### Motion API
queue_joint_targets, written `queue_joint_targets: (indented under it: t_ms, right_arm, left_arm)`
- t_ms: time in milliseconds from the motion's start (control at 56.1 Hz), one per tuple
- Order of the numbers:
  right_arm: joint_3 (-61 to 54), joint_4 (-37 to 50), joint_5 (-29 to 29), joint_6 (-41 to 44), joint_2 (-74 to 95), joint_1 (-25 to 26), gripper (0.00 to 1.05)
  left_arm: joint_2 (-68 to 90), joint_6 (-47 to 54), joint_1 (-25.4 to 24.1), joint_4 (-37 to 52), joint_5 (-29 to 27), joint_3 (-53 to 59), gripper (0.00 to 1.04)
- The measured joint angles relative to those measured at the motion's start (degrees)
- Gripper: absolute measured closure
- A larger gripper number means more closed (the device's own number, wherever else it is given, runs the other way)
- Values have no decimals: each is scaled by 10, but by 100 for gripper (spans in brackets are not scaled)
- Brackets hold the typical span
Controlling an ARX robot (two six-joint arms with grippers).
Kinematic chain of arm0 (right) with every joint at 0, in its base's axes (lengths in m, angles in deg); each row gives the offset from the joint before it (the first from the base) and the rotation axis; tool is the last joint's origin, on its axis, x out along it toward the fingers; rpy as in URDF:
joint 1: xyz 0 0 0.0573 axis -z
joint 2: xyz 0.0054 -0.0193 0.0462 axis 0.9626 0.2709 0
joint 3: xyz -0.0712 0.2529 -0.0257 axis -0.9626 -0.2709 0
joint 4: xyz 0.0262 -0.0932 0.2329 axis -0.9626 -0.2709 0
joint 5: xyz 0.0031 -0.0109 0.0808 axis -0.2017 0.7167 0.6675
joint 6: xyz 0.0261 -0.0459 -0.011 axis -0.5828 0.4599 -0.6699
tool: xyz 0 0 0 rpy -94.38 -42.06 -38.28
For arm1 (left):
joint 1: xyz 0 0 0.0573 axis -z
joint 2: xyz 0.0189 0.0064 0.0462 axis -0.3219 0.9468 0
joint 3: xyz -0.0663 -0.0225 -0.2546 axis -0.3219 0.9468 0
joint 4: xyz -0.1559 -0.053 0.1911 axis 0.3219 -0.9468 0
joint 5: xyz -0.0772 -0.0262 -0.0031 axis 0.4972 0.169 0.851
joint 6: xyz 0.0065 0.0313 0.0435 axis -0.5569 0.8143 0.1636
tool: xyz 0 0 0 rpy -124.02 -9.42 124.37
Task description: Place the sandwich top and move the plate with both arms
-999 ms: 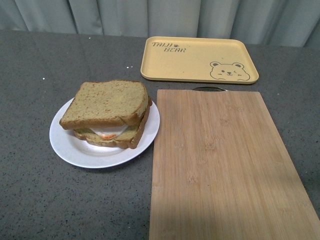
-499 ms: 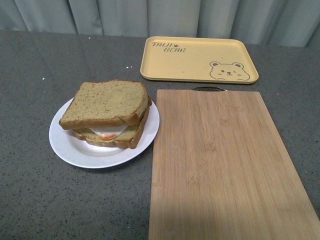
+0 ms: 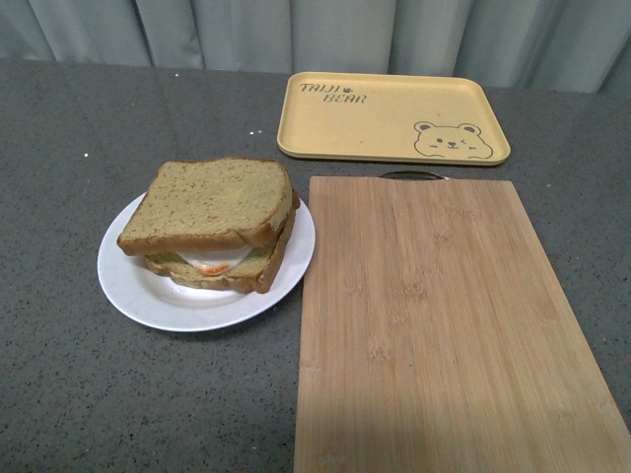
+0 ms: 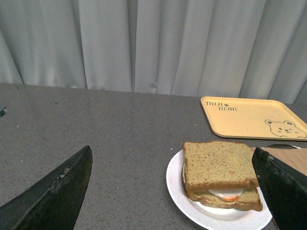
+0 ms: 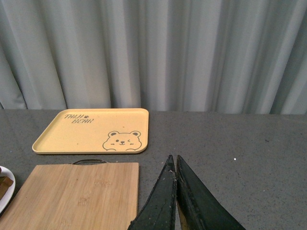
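A: Grey speckled counter [image 3: 99, 394], pale curtain [image 3: 296, 30] behind. The sandwich top [image 3: 212, 202] lies askew on the egg slice [image 3: 232, 274], on the plate [image 3: 128, 281] just beside the cutting board [image 3: 434, 325].
B: Left gripper [image 4: 171, 149] gapes wide, right gripper [image 5: 172, 163] is pinched together, both clear of the plate. Lift that rim unevenly and I'd expect the top to slide off

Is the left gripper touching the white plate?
Apart. Front view shows the plate whole with nothing on its rim; the left gripper is outside that view.
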Motion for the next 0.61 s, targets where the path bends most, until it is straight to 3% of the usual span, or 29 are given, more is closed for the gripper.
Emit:
queue_joint_targets:
  t_ms: [607]
  right_arm:
    - [0,-124,0,0,-127,0,104]
  left_arm:
    - [0,0,0,0,0,0,7]
